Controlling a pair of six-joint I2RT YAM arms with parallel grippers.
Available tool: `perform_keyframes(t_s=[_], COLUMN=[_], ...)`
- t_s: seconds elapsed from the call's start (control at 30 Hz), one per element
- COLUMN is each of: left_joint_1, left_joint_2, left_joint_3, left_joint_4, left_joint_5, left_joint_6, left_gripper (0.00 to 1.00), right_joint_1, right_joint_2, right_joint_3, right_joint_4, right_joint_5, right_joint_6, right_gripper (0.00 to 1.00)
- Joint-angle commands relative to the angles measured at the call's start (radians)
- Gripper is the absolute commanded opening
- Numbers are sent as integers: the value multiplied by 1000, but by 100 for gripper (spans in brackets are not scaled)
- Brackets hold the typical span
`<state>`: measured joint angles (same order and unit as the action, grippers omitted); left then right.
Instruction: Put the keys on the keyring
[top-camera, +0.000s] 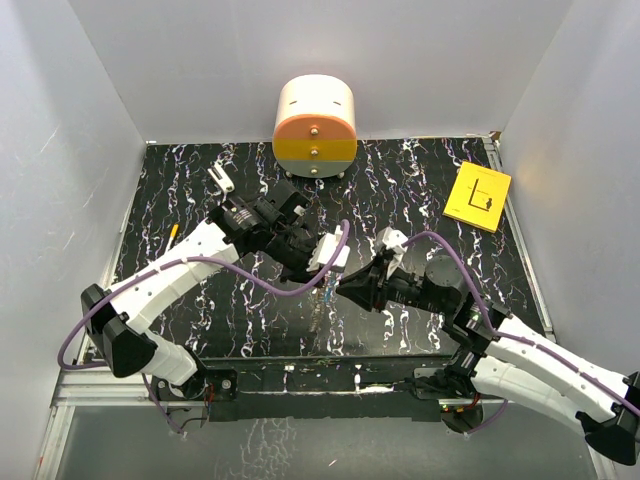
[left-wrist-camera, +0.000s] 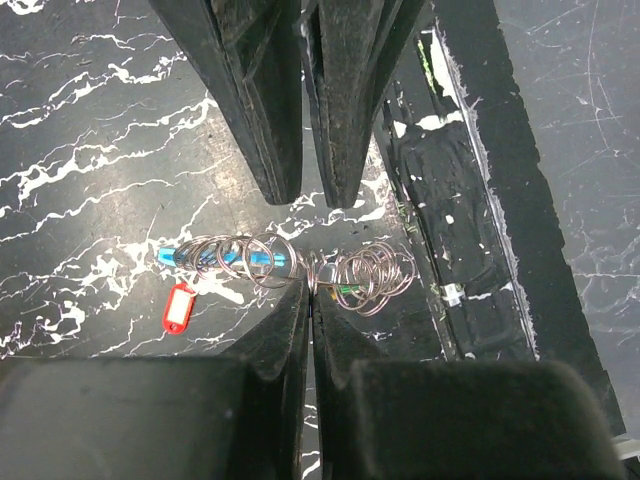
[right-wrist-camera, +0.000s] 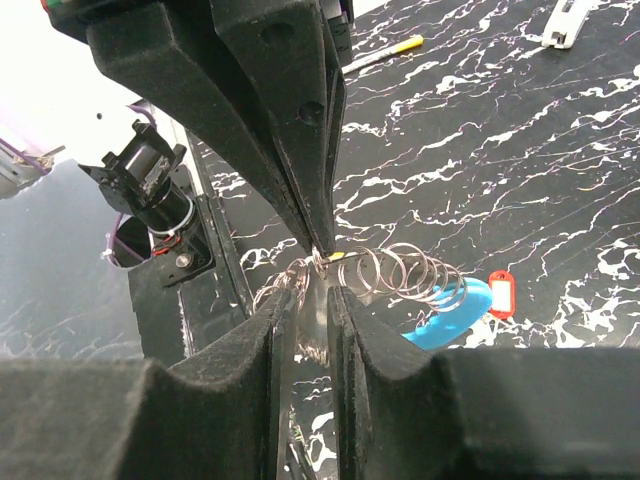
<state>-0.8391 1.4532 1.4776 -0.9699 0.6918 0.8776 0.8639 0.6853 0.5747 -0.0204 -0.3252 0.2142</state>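
When you look through the left wrist camera, you see the left gripper (left-wrist-camera: 311, 300) clenched on the keyring (left-wrist-camera: 250, 258). Its two fingers are pressed together on the wire where the chain of metal rings bends. The right wrist view shows the same: the two fingers come down closed on the rings.

The right gripper (right-wrist-camera: 310, 300) faces it from the other side, tip close to tip. Its jaws stand a narrow gap apart and this gap is empty.

The keys are at the rings. The blue key (right-wrist-camera: 448, 322) is at one end of the chain, with rings threaded around it. The green key (left-wrist-camera: 345, 291) is hardly visible, inside the cluster of rings on the other side of the left fingers. The red tag (left-wrist-camera: 178, 307), with a white window, is just beside the blue key. You cannot see if it is joined to a ring.

In the top view the two grippers meet over the middle of the black marbled table (top-camera: 420, 190). A yellow card (top-camera: 477, 196) lies near the far right corner.
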Motion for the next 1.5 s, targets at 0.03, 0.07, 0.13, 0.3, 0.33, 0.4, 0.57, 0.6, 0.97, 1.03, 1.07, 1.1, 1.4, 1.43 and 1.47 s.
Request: perform_keyframes(t_s=[0.03,0.07,0.13,0.3,0.33,0.4,0.57,0.6,0.97,1.03,1.07,1.1,1.4,1.43,1.47], left_joint_1=[5,5,5,5,5,5,5,5,5,5,5,5,5,5,5], left_joint_2=[4,7,12,24,25,27,26,26,24,24,25,24,37,39,42], left_joint_3=[44,46,51,66,69,74,88,90,102,102,103,104,120,122,124], left_joint_4=[16,17,21,26,26,28,19,19,-4,-6,-6,-5,7,7,5], left_joint_5=[81,83,87,94,99,104,116,118,143,143,143,145,166,168,170], left_joint_6=[-25,-28,-34,-44,-47,-52,-57,-58,-58,-59,-60,-62,-89,-90,-91], left_gripper=[0,0,0,0,0,0,0,0,0,0,0,0,0,0,0], right_joint_1=[4,4,4,4,4,4,4,4,3,4,4,4,3,4,4], right_joint_2=[3,3,6,14,18,25,29,30,41,40,38,38,61,62,64], right_joint_3=[14,11,9,-1,-2,-2,3,4,21,24,27,28,32,33,33], right_joint_4=[97,100,107,121,120,118,114,110,89,84,82,81,95,96,98], right_joint_5=[-25,-28,-34,-43,-46,-46,-38,-37,-10,-2,1,3,-4,-4,-4], right_joint_6=[-18,-17,-12,0,-1,-1,-11,-14,-39,-47,-50,-54,-60,-61,-61], right_gripper=[24,24,24,24,24,24,24,25,25,25,25,25,25,25,25])
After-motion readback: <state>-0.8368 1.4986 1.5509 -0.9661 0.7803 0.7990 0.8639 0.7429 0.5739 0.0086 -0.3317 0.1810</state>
